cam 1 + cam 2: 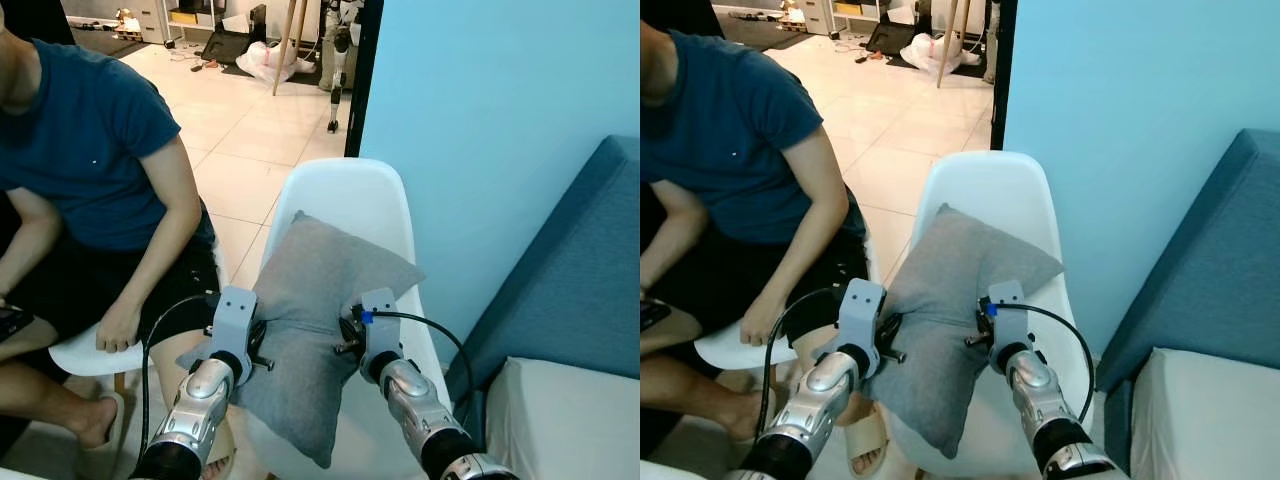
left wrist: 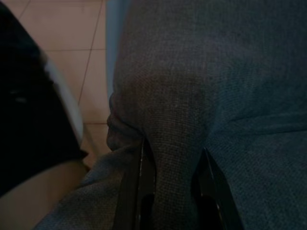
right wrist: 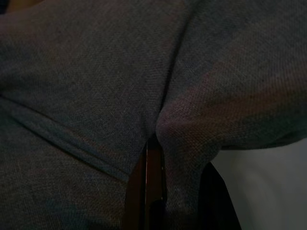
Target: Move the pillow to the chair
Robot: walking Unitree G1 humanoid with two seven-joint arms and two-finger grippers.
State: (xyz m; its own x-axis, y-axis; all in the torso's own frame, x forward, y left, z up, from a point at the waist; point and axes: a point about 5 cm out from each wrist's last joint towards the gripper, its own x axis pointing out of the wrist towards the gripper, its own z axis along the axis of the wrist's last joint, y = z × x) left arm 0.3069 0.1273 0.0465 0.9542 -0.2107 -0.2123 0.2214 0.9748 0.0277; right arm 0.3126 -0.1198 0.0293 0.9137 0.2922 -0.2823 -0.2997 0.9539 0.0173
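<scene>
**Grey pillow pinched from both sides over the white chair**

Both silver arms stretched forward and slightly inward, wrists level, meeting at the lower half of the grey pillow. Left gripper clamped on a bunched fold at the pillow's left edge, black fingers pressed into the cloth on either side of the fold. Right gripper pinching a similar ridge of fabric on the pillow's right side, one finger plainly lit, the other in shadow. A black cable looping from each wrist back along the forearm.

Pillow held tilted, upper corner leaning against the backrest of the white chair, lower corner over the seat, short of its front edge. Whether the underside touches the seat: cannot tell.

Just left of the chair, a person in a dark blue shirt seated on a second white seat, one hand resting on its edge. Blue sofa to the right, against the pale blue wall.
</scene>
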